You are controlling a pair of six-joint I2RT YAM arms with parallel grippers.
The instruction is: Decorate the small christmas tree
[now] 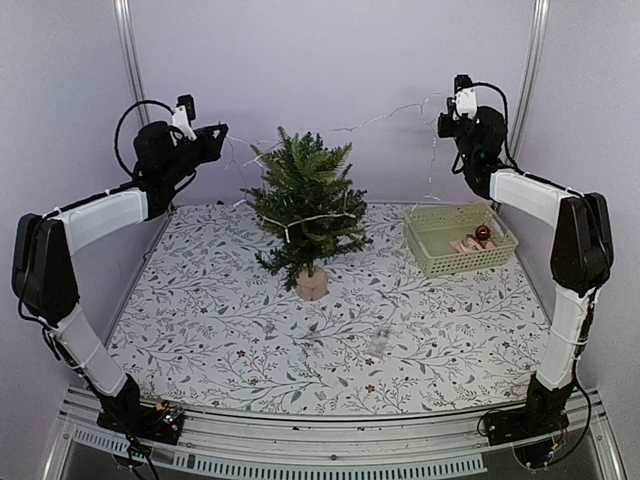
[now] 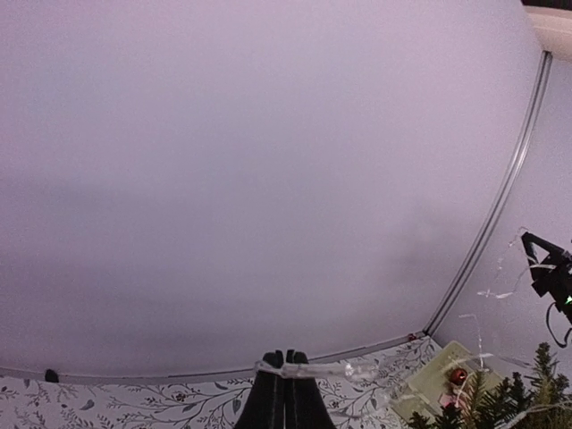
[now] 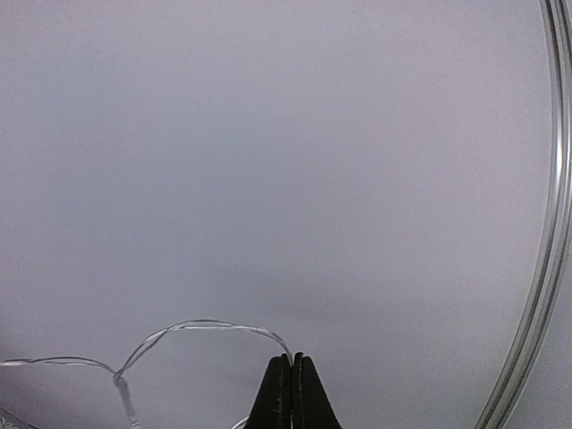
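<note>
Christmas tree [image 1: 305,200] is pictured upright at the middle of the flowered desk [image 1: 200,330], its long axis vertical, tip pointed up and base [image 1: 312,284] set down. A light string [image 1: 390,115] is stretched in the air, apparently above and beyond the treetop. It is pinched by the clenched left hand [image 1: 218,133] at one side and the clenched right hand [image 1: 443,122] at the other. The tree lies below and between both hands, somewhat nearer the left. One pale strand is draped across the lower branches. A basket [image 1: 430,262] of ornaments is set at the right.
</note>
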